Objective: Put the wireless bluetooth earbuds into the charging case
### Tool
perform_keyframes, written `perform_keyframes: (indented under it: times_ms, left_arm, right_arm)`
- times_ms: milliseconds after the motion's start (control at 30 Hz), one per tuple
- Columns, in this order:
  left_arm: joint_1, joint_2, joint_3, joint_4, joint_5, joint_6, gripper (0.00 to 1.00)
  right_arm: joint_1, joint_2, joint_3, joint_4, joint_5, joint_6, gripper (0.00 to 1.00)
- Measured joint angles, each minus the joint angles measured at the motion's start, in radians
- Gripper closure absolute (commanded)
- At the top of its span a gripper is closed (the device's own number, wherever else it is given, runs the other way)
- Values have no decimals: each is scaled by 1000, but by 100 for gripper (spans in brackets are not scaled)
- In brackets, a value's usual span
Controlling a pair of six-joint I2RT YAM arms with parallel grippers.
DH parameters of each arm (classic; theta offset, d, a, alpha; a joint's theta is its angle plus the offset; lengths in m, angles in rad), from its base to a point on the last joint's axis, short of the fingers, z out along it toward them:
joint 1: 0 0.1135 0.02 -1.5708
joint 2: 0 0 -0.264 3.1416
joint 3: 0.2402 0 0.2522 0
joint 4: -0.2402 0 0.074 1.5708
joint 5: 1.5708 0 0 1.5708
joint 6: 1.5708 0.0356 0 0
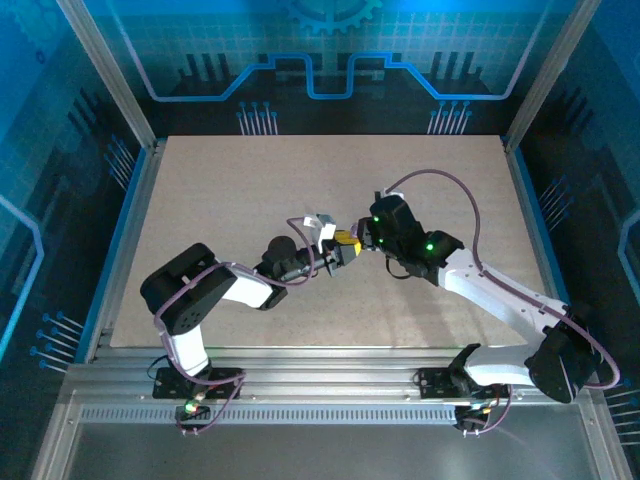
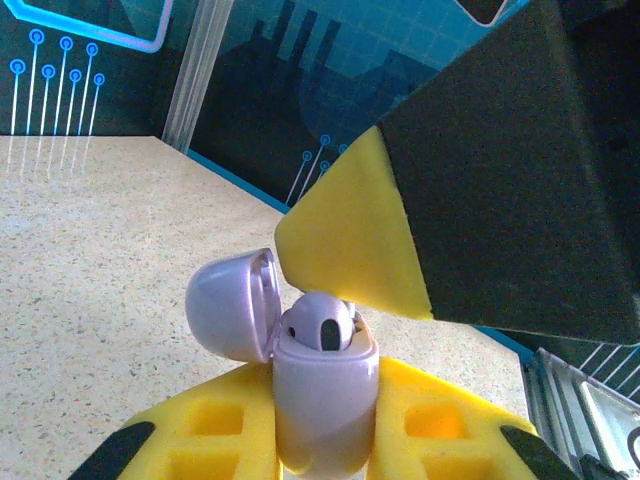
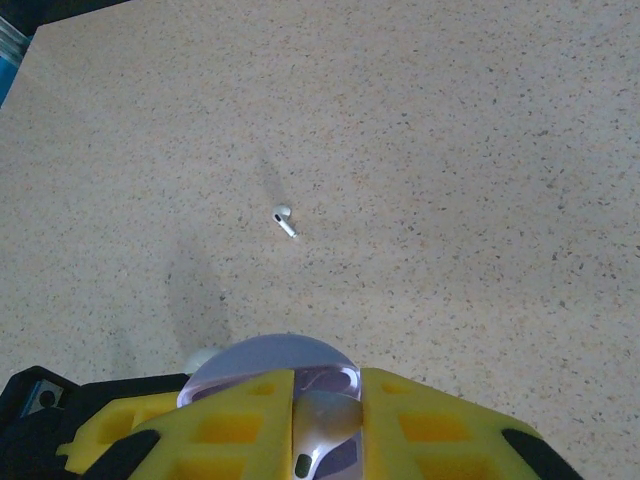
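Observation:
My left gripper [image 2: 325,425] is shut on the charging case [image 2: 322,400], a small pale purple case held upright with its lid [image 2: 228,305] flipped open to the left. One earbud [image 2: 325,322] sits in the case's mouth. My right gripper [image 3: 325,425] comes down onto it from above, its yellow pads [image 2: 345,230] opening around that earbud [image 3: 322,425]. A second earbud [image 3: 284,220] lies loose on the table beyond. From the top view, both grippers [image 1: 340,245] meet mid-table at the pale purple case [image 1: 320,224].
The speckled beige table [image 1: 250,180] stretches out around the grippers. A blue rail [image 2: 250,185] and dark walls bound its far edge. Metal framing runs along the near edge by the arm bases [image 1: 300,385].

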Motion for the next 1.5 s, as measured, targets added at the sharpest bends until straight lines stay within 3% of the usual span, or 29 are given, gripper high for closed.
perform_keyframes:
  times_ms: [800, 1500]
  left_arm:
    - [0, -8, 0, 9, 11, 0, 82]
    - [0, -105, -3, 16, 120, 16, 82]
  right_arm:
    - [-63, -112, -64, 52, -148, 0, 60]
    - [-267, -383, -237, 146, -550, -133, 61]
